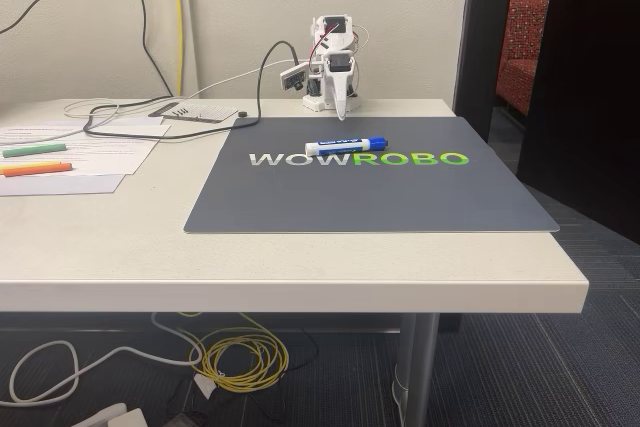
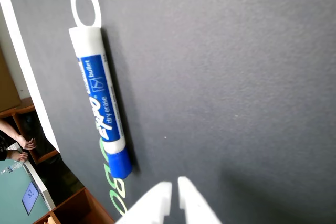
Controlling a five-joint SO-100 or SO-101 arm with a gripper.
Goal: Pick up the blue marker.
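The blue marker lies flat on the dark mat, just above the printed lettering, blue cap to the right in the fixed view. My gripper hangs on the folded white arm at the back of the table, tip pointing down just behind the marker and not touching it. In the wrist view the marker runs lengthwise on the left, cap toward the bottom. The white fingertips of my gripper sit at the bottom edge, to the right of the cap, shut with nothing between them.
A green marker and an orange marker rest on papers at the table's left. Black and white cables trail behind them. The table's front edge is near; a dark doorway stands right. A person's hand shows far left.
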